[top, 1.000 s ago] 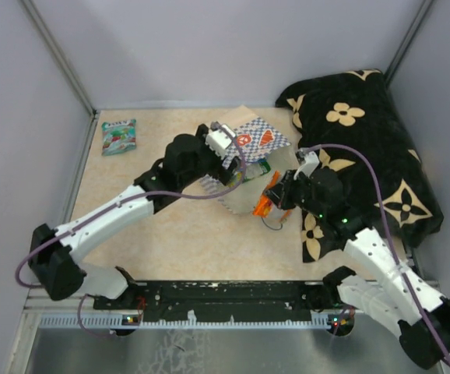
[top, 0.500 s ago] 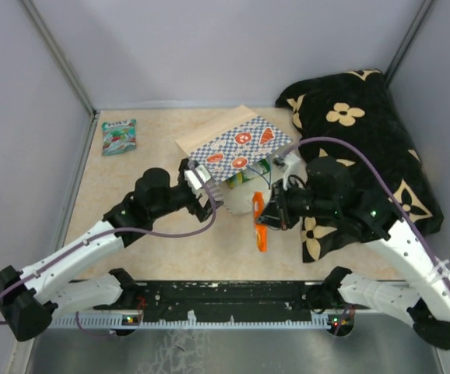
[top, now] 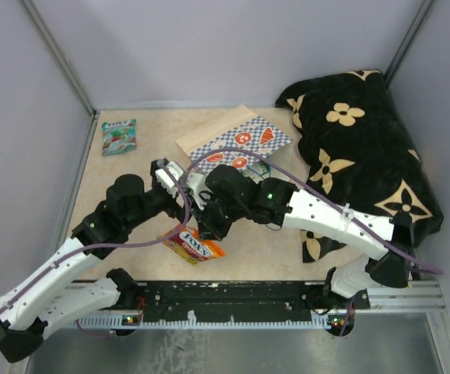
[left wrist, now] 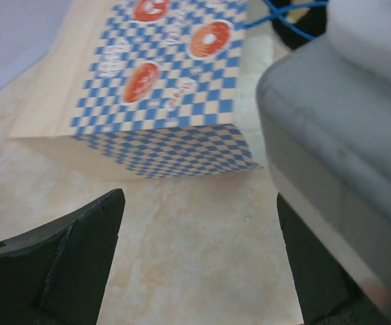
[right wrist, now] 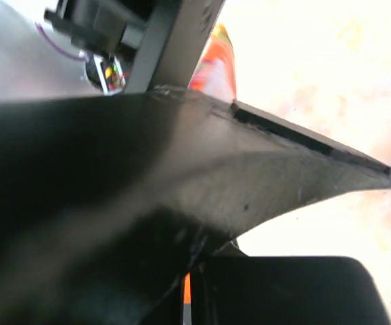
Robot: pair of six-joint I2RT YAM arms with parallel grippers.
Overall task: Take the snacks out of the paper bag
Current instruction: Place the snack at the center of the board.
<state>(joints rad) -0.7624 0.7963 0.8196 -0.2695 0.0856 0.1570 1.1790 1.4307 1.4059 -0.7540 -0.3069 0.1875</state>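
**Orange packet at the near edge, bag flat at the far side**

Nearest to us, an orange-yellow snack packet [top: 192, 243] is at the near part of the table [top: 155, 140], left of centre. The right gripper [top: 200, 224] is right at the packet's far end, its arm reaching across from the right. In its wrist view a dark finger fills the picture with orange showing past it. We cannot tell whether the jaws grip the packet or stand apart.

Just beyond, the left gripper [left wrist: 199, 203] is spread wide with nothing between its fingers. Bare table lies under it, and it faces the paper bag [top: 237, 144]. The bag lies flat at the far middle, checkered face up.

In the far left corner we see a teal packet [top: 118, 136] lying alone. A black flowered cloth [top: 365, 148] fills the right side.
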